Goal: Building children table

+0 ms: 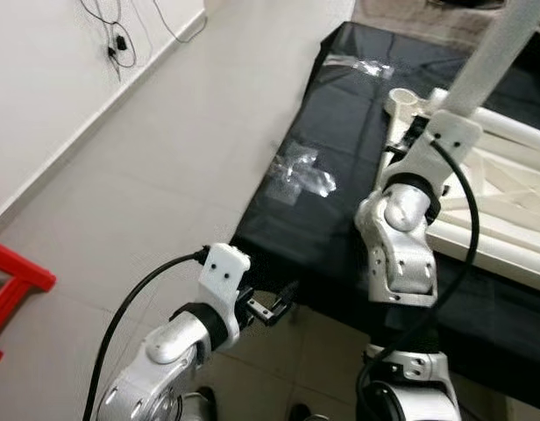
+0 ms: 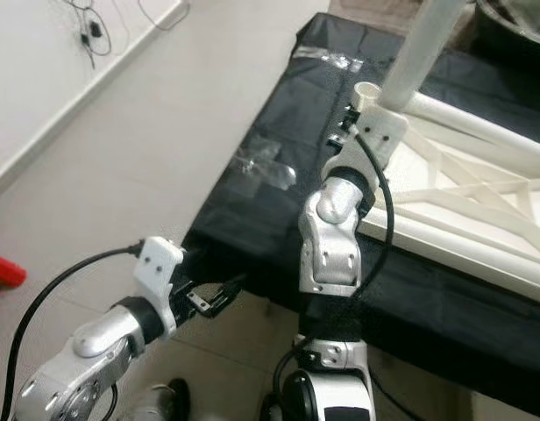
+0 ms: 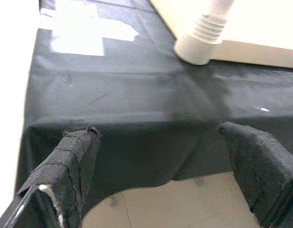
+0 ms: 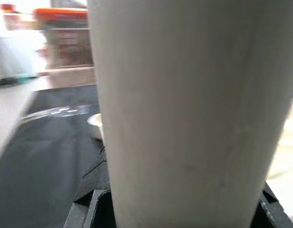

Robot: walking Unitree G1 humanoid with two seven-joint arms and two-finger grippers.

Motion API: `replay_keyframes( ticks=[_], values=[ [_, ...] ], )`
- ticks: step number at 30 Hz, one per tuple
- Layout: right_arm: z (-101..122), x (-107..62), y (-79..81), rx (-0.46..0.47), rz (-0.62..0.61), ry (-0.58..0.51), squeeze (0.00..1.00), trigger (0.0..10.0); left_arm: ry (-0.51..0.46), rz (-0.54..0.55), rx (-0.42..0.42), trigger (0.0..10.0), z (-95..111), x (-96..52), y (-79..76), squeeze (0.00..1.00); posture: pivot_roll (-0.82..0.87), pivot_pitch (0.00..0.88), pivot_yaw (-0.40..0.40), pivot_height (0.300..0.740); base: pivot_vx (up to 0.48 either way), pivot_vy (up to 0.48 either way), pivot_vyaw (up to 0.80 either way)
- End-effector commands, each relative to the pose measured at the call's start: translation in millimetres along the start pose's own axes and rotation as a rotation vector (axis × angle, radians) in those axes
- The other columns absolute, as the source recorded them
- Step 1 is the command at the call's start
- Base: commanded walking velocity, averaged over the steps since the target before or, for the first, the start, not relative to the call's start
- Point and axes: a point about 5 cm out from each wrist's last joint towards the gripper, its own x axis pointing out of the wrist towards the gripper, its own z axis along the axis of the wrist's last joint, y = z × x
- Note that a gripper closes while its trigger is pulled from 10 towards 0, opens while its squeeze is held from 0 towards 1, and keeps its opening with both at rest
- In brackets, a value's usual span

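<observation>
Gripping the white table leg (image 2: 425, 48), right claw (image 2: 362, 118) holds it at a slant by the tabletop frame's (image 2: 463, 206) near edge, presumably to seat it. Left claw (image 1: 274, 309) hangs open, empty, off the black-covered counter's (image 1: 305, 228) near corner.

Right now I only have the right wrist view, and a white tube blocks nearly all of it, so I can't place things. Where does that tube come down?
Observer: It is the white leg held in the right gripper. It leans, and its lower end comes down by the near edge of the white frame, which lies on the black cloth.
Operator: Is it seated in anything?
Observer: I cannot tell. The left wrist view shows a ridged collar at its foot, close against the frame.
Operator: And the other arm?
Observer: The left gripper is open, off the cloth's near edge, over the floor, holding nothing.
</observation>
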Motion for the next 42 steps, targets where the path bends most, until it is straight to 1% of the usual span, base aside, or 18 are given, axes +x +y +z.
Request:
replay_keyframes(
  ticks=[1, 2, 6, 7, 9, 15, 16, 18, 19, 22, 26, 27, 28, 30, 34, 37, 40, 42],
  values=[
    [-40, -13.3, -5.0, -0.060, -0.094, 0.188, 0.00, 10.0, 0.016, -0.014, -0.003, 10.0, -5, 0.5, -3.9, 0.00, 0.11, 0.236, -0.080, 0.740, 0.000, 0.000, 0.00],
    [-38, -18.6, 4.4, -0.047, -0.100, 0.192, 0.00, 10.0, 0.015, -0.013, -0.001, 10.0, -6, 1.3, -3.1, 0.00, 0.11, 0.227, -0.080, 0.740, 0.000, 0.000, 0.00],
    [-38, -18.6, 4.4, -0.047, -0.100, 0.192, 0.00, 10.0, 0.015, -0.013, -0.001, 10.0, -6, 1.3, -3.1, 0.00, 0.11, 0.227, -0.080, 0.740, 0.000, 0.000, 0.00],
    [-38, -24.3, 12.6, -0.034, -0.091, 0.203, 0.00, 10.0, 0.014, -0.011, 0.000, 10.0, -6, 2.0, -2.4, 0.00, 0.12, 0.224, -0.082, 0.740, 0.000, 0.000, 0.00],
    [-38, -27.5, 15.0, -0.036, -0.066, 0.205, 0.00, 10.0, 0.015, -0.011, 0.002, 10.0, -7, 2.3, -2.1, 0.00, 0.11, 0.222, -0.078, 0.740, 0.000, 0.000, 0.00],
    [-40, -28.4, 13.6, -0.040, -0.055, 0.211, 0.00, 10.0, 0.017, -0.012, 0.003, 10.0, -9, 2.1, -1.9, 0.00, 0.11, 0.221, -0.078, 0.740, 0.000, 0.000, 0.00],
    [-40, -25.5, 8.5, -0.054, -0.051, 0.206, 0.00, 10.0, 0.020, -0.013, 0.004, 10.0, -10, 2.3, -1.6, 0.00, 0.11, 0.219, -0.077, 0.740, 0.000, 0.000, 0.00],
    [-40, -25.5, 8.5, -0.054, -0.051, 0.206, 0.00, 10.0, 0.020, -0.013, 0.004, 10.0, -10, 2.3, -1.6, 0.00, 0.11, 0.219, -0.077, 0.740, 0.000, 0.000, 0.00],
    [-41, -21.8, 2.3, -0.069, -0.033, 0.200, 1.00, 10.0, 0.022, -0.013, 0.004, 10.0, -11, 3.7, -0.8, 0.00, 0.11, 0.214, -0.071, 0.740, 0.000, 0.000, 0.00],
    [-39, -18.3, -4.6, -0.086, -0.004, 0.171, 1.00, 10.0, 0.025, -0.013, 0.003, 10.0, -14, 7.9, 0.7, 0.00, 0.10, 0.203, -0.065, 0.740, 0.000, 0.000, 0.00],
    [-38, -17.1, -6.4, -0.090, 0.002, 0.154, 1.00, 10.0, 0.026, -0.013, 0.003, 10.0, -16, 9.5, 1.3, 0.00, 0.10, 0.200, -0.062, 0.740, 0.000, 0.000, 0.00],
    [-37, -16.1, -5.9, -0.088, 0.003, 0.140, 0.97, 10.0, 0.026, -0.013, 0.004, 10.0, -17, 11.0, 2.1, 0.00, 0.10, 0.194, -0.061, 0.740, 0.000, 0.000, 0.00],
    [-35, -14.9, -5.5, -0.081, 0.019, 0.126, 0.00, 10.0, 0.026, -0.013, 0.006, 10.0, -18, 12.3, 3.2, 0.00, 0.10, 0.188, -0.060, 0.740, 0.000, 0.000, 0.00],
    [-35, -14.9, -5.5, -0.081, 0.019, 0.126, 0.00, 10.0, 0.026, -0.013, 0.006, 10.0, -18, 12.3, 3.2, 0.00, 0.10, 0.188, -0.060, 0.740, 0.000, 0.000, 0.00],
    [-33, -14.0, -4.9, -0.062, 0.077, 0.098, 0.00, 10.0, 0.024, -0.013, 0.013, 10.0, -20, 13.8, 5.0, 0.00, 0.10, 0.182, -0.056, 0.740, 0.000, 0.000, 0.00],
    [-33, -15.6, -9.1, -0.036, 0.170, 0.069, 0.00, 10.0, 0.025, -0.013, 0.015, 10.0, -21, 14.7, 6.4, 0.00, 0.10, 0.179, -0.055, 0.740, 0.000, 0.000, 0.00],
    [-33, -15.6, -9.1, -0.036, 0.170, 0.069, 0.00, 10.0, 0.025, -0.013, 0.015, 10.0, -21, 14.7, 6.4, 0.00, 0.10, 0.179, -0.055, 0.740, 0.000, 0.000, 0.00],
    [-35, -18.3, -17.1, 0.006, 0.264, 0.085, 0.00, 10.0, 0.024, -0.015, 0.015, 10.0, -23, 15.9, 8.2, 0.00, 0.09, 0.175, -0.050, 0.740, 0.000, 0.000, 0.00]
  ],
)
